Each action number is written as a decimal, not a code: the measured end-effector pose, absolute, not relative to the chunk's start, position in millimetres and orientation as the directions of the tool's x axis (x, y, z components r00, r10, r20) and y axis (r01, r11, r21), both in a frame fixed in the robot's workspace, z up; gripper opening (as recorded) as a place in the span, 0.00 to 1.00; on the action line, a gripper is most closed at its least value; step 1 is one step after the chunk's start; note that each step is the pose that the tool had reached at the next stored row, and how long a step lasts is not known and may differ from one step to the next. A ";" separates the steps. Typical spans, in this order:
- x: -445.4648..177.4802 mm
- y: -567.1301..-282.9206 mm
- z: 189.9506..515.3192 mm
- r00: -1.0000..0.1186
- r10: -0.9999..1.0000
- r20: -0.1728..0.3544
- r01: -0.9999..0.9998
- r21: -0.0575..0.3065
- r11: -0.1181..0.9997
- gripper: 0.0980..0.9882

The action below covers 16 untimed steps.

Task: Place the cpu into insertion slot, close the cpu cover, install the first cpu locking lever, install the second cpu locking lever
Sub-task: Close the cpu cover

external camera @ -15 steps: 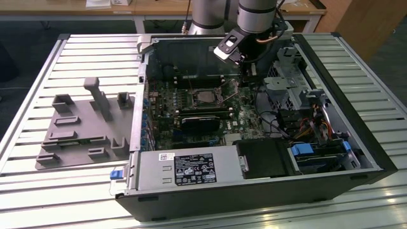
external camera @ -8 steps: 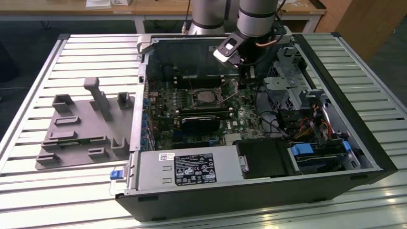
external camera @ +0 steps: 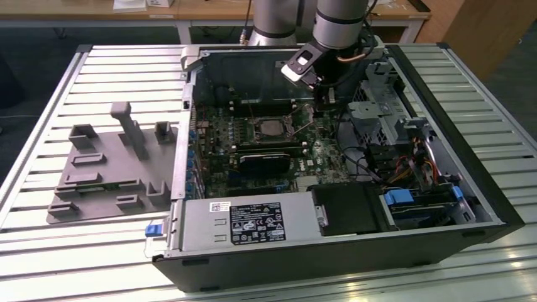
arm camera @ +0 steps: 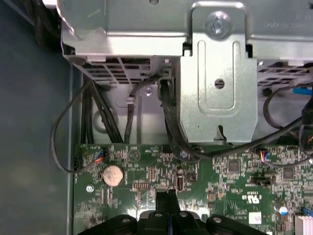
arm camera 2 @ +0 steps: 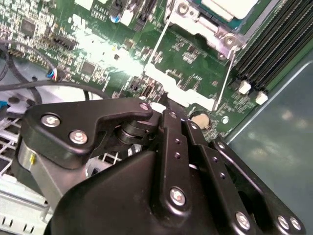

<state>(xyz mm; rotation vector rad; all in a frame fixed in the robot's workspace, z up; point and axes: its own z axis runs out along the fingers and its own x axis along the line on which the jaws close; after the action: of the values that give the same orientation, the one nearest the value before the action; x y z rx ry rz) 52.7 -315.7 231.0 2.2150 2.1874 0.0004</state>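
The cpu [external camera: 271,129] lies in the insertion slot [external camera: 251,119] on the green motherboard, its silver-grey top [arm camera 2: 230,6] showing. The silvery cpu cover [arm camera 2: 195,23] is open, swung away from it. The cover's two thin sides run from the socket toward my gripper [arm camera 2: 159,102]. In the exterior view my gripper [external camera: 326,95] hangs inside the case, just off the socket toward the exterior view's right. Its black fingers [arm camera: 168,203] are shut together above the board, beside the bright far edge of the open cover. I cannot tell whether they touch the cover.
The open computer case [external camera: 495,207] lies on a slatted table. A black card [external camera: 264,160], memory slots [arm camera 2: 274,39], a coin battery [arm camera: 112,174], black cables [arm camera: 132,112] and a metal drive cage [arm camera: 215,73] crowd the socket. A grey fixture tray [external camera: 109,170] sits at the exterior view's left.
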 end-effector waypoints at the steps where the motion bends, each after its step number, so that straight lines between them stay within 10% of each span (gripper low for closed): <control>1: 53.0 -315.7 231.0 0.012 1.000 -0.020 1.000 0.009 -0.012 0.00; 6: 53.9 -315.7 230.8 0.011 1.000 -0.021 0.999 -0.051 -0.012 0.00; 16: 49.2 -315.7 230.8 0.011 1.000 -0.020 0.999 -0.051 -0.012 0.00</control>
<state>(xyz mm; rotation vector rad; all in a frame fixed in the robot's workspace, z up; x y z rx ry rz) 49.2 -315.7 230.8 2.2495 2.2232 -0.0796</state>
